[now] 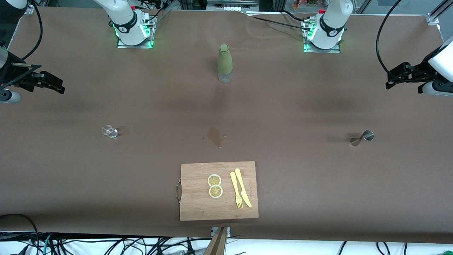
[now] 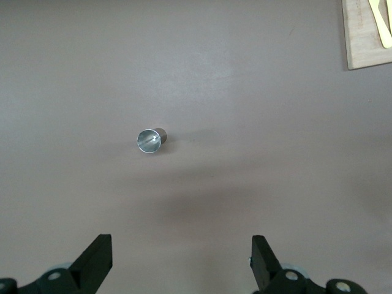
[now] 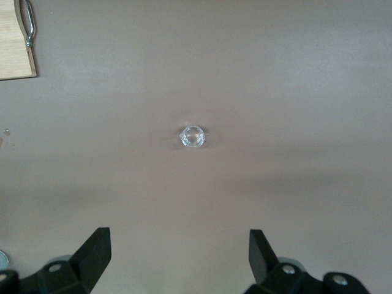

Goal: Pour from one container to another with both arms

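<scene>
A small steel jigger (image 1: 361, 138) sits on the brown table toward the left arm's end. A small clear glass (image 1: 109, 131) sits toward the right arm's end. A bottle in an olive sleeve (image 1: 224, 63) stands between the two arm bases. My left gripper (image 1: 390, 83) hangs open and empty high over the table's edge, and the left wrist view shows the jigger (image 2: 149, 139) well ahead of the left gripper (image 2: 182, 242). My right gripper (image 1: 59, 88) is likewise open and empty over its end. In the right wrist view the glass (image 3: 192, 136) lies ahead of the right gripper (image 3: 179, 236).
A wooden cutting board (image 1: 198, 209) lies near the front camera with two lemon slices (image 1: 214, 186) and a yellow fork and knife (image 1: 240, 193) on it. A dark wet stain (image 1: 215, 136) marks the table between the board and the bottle. Board corners show in both wrist views (image 2: 367, 49) (image 3: 15, 61).
</scene>
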`<state>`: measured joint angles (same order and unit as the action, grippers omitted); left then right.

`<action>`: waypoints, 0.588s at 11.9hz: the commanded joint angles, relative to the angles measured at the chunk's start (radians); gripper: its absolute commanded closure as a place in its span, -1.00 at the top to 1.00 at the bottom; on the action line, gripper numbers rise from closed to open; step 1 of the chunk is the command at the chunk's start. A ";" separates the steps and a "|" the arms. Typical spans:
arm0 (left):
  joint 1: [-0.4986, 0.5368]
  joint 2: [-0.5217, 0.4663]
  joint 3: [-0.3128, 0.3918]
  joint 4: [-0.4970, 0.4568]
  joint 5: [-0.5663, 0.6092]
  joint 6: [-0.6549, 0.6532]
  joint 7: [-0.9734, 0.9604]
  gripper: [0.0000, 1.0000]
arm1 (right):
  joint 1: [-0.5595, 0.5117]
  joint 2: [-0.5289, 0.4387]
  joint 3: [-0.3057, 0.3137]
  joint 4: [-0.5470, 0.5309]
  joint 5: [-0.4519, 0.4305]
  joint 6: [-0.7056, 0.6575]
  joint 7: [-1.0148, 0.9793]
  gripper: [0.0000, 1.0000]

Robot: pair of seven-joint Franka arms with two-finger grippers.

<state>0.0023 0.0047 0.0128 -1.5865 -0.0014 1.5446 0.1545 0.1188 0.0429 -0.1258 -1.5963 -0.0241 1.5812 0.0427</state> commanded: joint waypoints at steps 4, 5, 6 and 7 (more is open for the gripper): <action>0.064 -0.011 0.003 0.002 -0.023 -0.021 0.152 1.00 | -0.007 -0.005 0.003 -0.005 0.015 0.005 -0.001 1.00; 0.088 -0.011 0.001 -0.001 -0.031 -0.021 0.183 1.00 | -0.007 -0.005 0.003 -0.005 0.015 0.005 -0.001 1.00; 0.105 -0.011 0.003 -0.003 -0.040 -0.023 0.219 1.00 | -0.007 -0.005 0.003 -0.005 0.015 0.005 -0.001 1.00; 0.120 -0.011 0.003 -0.004 -0.043 -0.023 0.240 1.00 | -0.007 -0.005 0.005 -0.005 0.015 0.005 -0.003 1.00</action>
<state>0.0877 0.0046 0.0166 -1.5870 -0.0124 1.5323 0.3284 0.1187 0.0435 -0.1258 -1.5966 -0.0241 1.5812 0.0427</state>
